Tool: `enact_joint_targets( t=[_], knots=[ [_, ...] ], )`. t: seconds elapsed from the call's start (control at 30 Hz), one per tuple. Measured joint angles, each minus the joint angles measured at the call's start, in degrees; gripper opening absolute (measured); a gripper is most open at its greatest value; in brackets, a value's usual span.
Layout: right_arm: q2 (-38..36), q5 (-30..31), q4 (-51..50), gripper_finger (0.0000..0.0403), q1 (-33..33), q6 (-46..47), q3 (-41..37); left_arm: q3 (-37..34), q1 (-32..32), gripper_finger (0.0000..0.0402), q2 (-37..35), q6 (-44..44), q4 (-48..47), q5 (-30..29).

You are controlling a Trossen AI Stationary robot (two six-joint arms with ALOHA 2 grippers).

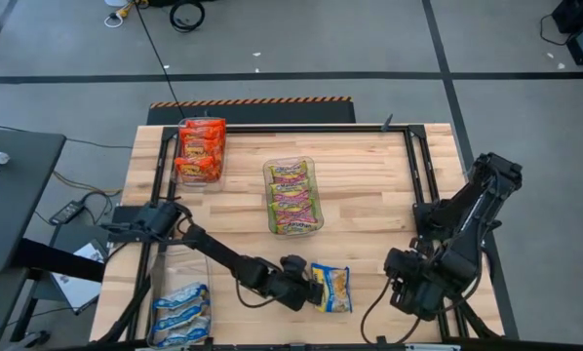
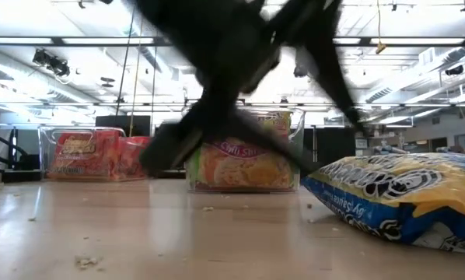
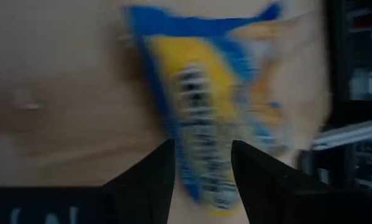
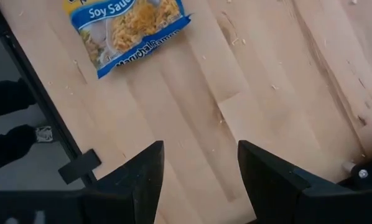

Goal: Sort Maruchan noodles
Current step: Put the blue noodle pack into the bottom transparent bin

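A blue-yellow-white noodle packet (image 1: 332, 288) lies flat on the table near the front edge. It also shows in the low view (image 2: 403, 194) and the right wrist view (image 4: 127, 31). My left gripper (image 1: 309, 289) is open at the packet's left end, its fingers standing on either side of that end (image 3: 203, 149). My right gripper (image 1: 408, 288) is open and empty above bare table, to the packet's right (image 4: 199, 168). My left gripper's open fingers (image 3: 158, 174) stand across the packet's end nearest the arm (image 3: 204, 186), coming from the table's left. I cannot tell whether they touch it. The packet lies on the table.
A clear bin with orange-red packets (image 1: 201, 151) stands at the far left. A bin with yellow-pink-green packets (image 1: 293, 195) stands in the middle. A bin with blue-yellow packets (image 1: 181, 312) stands at the near left. A black frame (image 1: 413, 166) runs along the table's sides.
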Motion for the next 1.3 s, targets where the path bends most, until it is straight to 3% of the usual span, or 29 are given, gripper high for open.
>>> enact_joint_targets(
  t=[0.27, 0.53, 0.67, 0.83, 1.03, 1.3],
  knots=[
    [0.0, -0.5, 0.4, 0.0210, 0.4, 0.3, 0.0, 3.9, 0.2, 0.0177, -0.2, -0.5, -3.7, -3.3],
    [0.0, -0.7, 0.8, 0.0210, 0.4, -0.9, 0.0, 3.9, 0.3, 0.0222, 0.3, -5.0, -4.7, -1.5],
    [0.0, -0.7, 0.8, 0.0210, 0.4, -3.3, 0.0, 4.0, 0.0, 0.0228, 2.9, -11.5, -3.0, 1.3],
    [0.0, -0.7, 0.8, 0.0210, 0.4, -4.6, 0.0, 4.0, 1.0, 0.0228, 4.3, -10.3, 1.2, 1.3],
    [0.1, -0.6, 1.1, 0.0210, 0.4, -5.8, 0.0, 4.1, 2.2, 0.0191, 5.2, -10.9, -0.6, -0.3],
    [0.1, 0.9, 1.0, 0.0210, 0.1, -6.7, 0.0, 4.2, 2.5, 0.0083, 6.2, -8.9, -0.7, 0.9]
  ],
)
